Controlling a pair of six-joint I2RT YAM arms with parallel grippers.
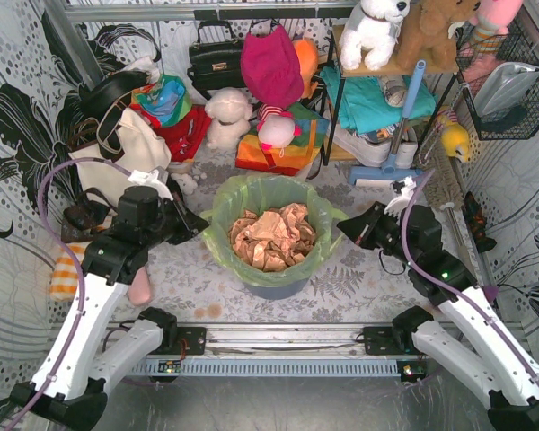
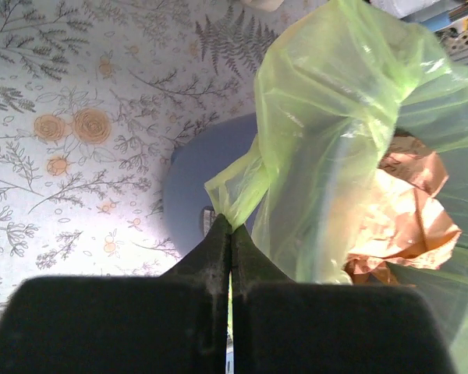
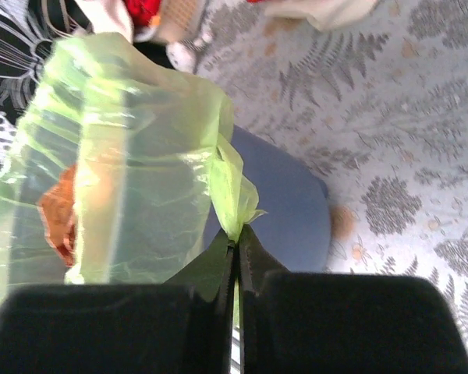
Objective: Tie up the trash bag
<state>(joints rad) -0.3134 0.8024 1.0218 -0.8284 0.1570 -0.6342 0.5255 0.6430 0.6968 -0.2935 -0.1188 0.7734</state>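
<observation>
Plainly upright trash bag [image 1: 251,191], mouth upward, rim in clamped left tool [image 2: 231,230], clamped right tool [image 3: 236,243].

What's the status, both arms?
Left gripper shut on rim of thin lime-green plastic trash bag; right gripper shut on opposite rim. Bag unknotted, sitting in blue-grey round bin, crumpled tan paper inside. Nothing visibly blocking.

Cluttered home-style corner, plush toys [image 1: 375,31], handbag [image 1: 216,61], floral wallpaper [image 1: 18,108]
</observation>
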